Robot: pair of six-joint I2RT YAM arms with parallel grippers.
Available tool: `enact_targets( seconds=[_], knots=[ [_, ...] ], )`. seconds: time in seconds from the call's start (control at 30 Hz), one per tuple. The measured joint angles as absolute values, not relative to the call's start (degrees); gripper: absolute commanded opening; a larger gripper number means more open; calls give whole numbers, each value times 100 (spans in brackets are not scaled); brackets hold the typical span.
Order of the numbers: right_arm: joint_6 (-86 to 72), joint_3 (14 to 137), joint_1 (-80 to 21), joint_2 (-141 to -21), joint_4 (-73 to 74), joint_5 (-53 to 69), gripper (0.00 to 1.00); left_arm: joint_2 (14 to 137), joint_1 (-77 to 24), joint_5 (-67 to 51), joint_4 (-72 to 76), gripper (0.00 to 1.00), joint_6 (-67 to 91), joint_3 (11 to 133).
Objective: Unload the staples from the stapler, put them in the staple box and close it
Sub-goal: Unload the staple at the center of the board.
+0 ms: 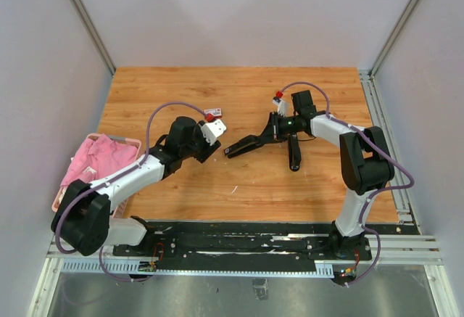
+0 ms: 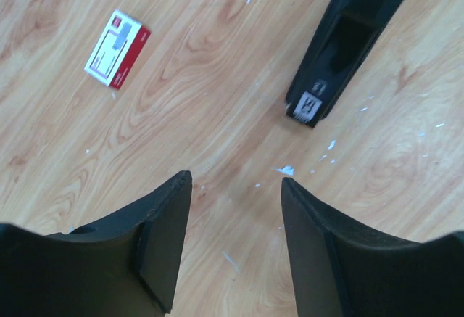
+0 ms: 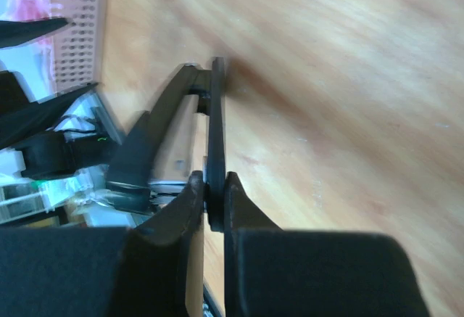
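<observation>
1. Both arms reach over the wooden table (image 1: 246, 179); the stapler (image 1: 243, 146) lies near the middle, hinged open, with 1 half pointing toward the left arm and the other toward the near edge.
2. Right gripper (image 3: 212, 185): clenched on a thin black edge of the stapler; the right fingers (image 3: 254, 215) press on it from either side.
3. Left gripper (image 2: 235, 186): released; the left fingers (image 2: 163, 244) stand apart with only bare wood between them; it hangs near the stapler's front end without touching it.
4. Staples (image 2: 286, 170): tiny pale bits scattered on the table just beside the stapler's front end, between it and the left fingers; whether more sit inside the stapler's channel cannot be told.
5. Small red-and-white box (image 2: 116, 48): flat on the table, well apart from the stapler; it sits at the upper left of the left wrist view.
6. Pink basket (image 1: 130, 141): at the table's left edge, beside the left arm; it holds a pink cloth (image 1: 98, 159).
</observation>
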State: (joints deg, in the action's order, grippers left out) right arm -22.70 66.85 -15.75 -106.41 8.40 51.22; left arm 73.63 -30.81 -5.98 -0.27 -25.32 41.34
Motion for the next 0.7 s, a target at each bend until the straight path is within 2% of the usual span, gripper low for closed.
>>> enact_targets(
  seconds=[0.07, 0.17, 0.33, 0.47, 0.57, 0.7],
  knots=[
    [-2248, 6678, -1575, -10643, 856, 5081, 0, 7448, -3026, -563, -60, 51, -2536, 4136],
    [-2224, 6678, -1573, -10643, 880, 5103, 0, 7509, -2995, -602, -104, 52, -2547, 4136],
    [-2204, 6678, -1594, -10643, 884, 5098, 0, 7513, -2993, -1048, -276, 65, -2576, 4292],
    [-2161, 6685, -1649, -10643, 884, 5098, 0, 7706, -2998, -1601, -454, 79, -2539, 4963],
    [-2112, 6700, -1702, -10643, 886, 5096, 0, 8093, -3035, -1879, -482, 84, -2491, 5631],
    [-2093, 6702, -1730, -10643, 886, 5098, 0, 8635, -3304, -1927, -521, 85, -2473, 6224]
  ],
)
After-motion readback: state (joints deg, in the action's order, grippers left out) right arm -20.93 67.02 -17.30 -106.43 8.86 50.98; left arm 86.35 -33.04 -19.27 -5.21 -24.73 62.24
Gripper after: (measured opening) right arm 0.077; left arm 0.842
